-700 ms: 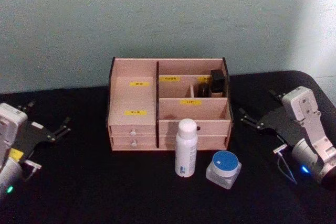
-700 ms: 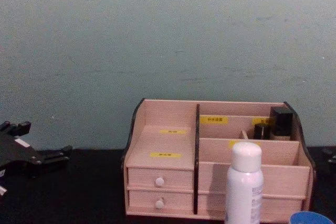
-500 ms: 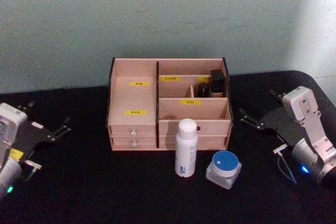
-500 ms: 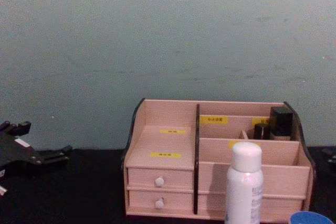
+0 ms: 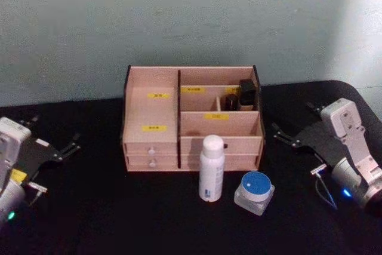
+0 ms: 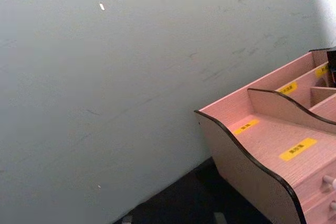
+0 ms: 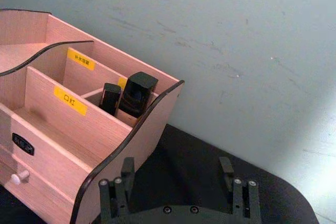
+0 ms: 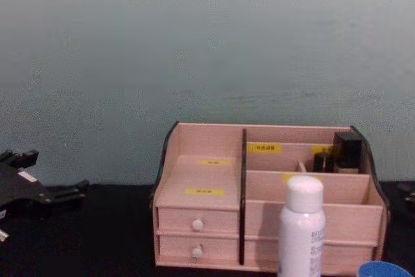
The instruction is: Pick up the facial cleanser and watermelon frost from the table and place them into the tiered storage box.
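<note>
— Where was the tiered storage box [image 5: 242, 146] found?

— It was set at the back middle of the black table [image 5: 119, 207], close against the pale wall, with its white-knobbed drawers turned toward the robot. Two dark containers [image 5: 246, 94] were stood upright in its rear right compartment.

— And the things to be picked up?

— A white bottle [image 5: 211, 168] was stood upright on the table just in front of the box's right half. A blue-lidded jar [image 5: 255, 192] was placed near it, to its right and slightly closer to the robot. Both were kept well apart from the grippers. Which was the cleanser and which the frost could not be told.

— How were the grippers held?

— The left gripper [image 5: 52, 132] was poised low over the table's left side, well away from the box, its jaws spread wide with nothing between them. The right gripper [image 5: 296, 120] was poised at the right side, pointed toward the box's right end. In the right wrist view its fingers [image 7: 118, 187] were seen wide apart and empty.
</note>
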You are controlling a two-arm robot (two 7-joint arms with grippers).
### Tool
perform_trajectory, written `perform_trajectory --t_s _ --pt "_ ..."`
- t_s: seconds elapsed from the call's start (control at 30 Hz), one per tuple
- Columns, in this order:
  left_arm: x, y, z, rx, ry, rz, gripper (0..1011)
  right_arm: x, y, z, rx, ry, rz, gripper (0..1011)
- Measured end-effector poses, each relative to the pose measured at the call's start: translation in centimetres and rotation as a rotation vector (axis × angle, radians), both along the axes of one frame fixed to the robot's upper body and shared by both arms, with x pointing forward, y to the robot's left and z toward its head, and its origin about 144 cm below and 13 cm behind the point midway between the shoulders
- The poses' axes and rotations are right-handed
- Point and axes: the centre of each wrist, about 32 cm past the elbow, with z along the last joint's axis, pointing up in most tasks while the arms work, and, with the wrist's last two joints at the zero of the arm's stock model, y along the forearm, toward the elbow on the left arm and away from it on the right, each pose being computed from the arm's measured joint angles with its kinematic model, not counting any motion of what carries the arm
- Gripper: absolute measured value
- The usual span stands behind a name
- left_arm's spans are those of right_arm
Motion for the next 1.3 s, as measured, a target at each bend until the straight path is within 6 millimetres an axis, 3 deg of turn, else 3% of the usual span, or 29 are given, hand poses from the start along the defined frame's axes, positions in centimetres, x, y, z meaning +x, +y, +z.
perform_trajectory --t_s 0.57,1.3 --pt "0.0 0.0 0.0 0.0 0.0 0.0 1001 -0.2 -0.9 0.5 0.048 -0.009 0.03 1002" --pt "0.0 0.0 0.0 0.0 0.0 0.0 1001 -3.8 -2.4 1.8 0.108 -0.014 0.368 1002"
